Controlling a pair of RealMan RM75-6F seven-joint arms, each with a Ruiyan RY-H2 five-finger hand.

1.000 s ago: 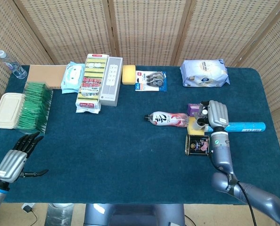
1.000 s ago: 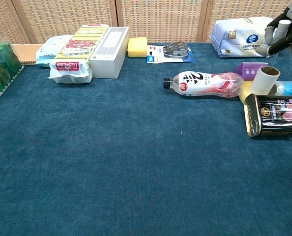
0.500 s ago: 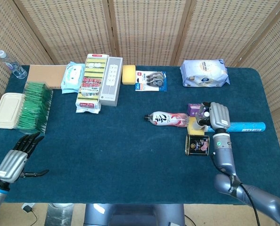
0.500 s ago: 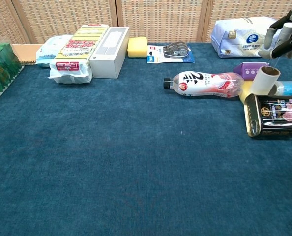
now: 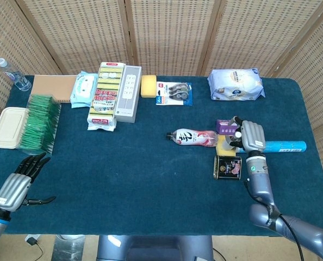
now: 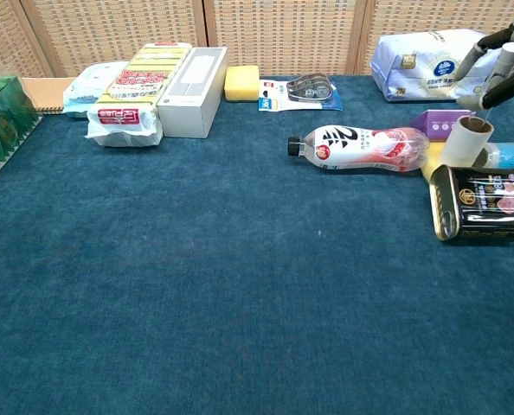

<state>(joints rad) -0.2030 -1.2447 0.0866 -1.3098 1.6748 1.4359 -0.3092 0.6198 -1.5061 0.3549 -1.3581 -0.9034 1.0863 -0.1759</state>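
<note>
My right hand [image 5: 247,136] hovers over a cluster at the table's right side, fingers spread and holding nothing. In the chest view its fingertips [image 6: 499,62] hang just above a cardboard tube [image 6: 465,140] without touching it. Around the tube lie a purple box [image 5: 223,126], a yellow sponge [image 5: 223,145], a dark tin [image 5: 227,167] and a blue tube [image 5: 284,146]. A pink-and-white bottle [image 5: 193,138] lies on its side to the left of them. My left hand [image 5: 17,182] rests at the table's near left corner, fingers extended, touching nothing.
Along the far edge lie a white wipes pack [image 5: 235,84], a tape pack [image 5: 174,93], a yellow sponge [image 5: 148,86], a white box [image 5: 128,93] and a sponge pack [image 5: 106,95]. A green stack [image 5: 39,122] and a beige container [image 5: 8,126] stand at the left.
My right hand has drifted slightly to the right and its fingers have spread a little above the cardboard tube. The left hand has not moved.
</note>
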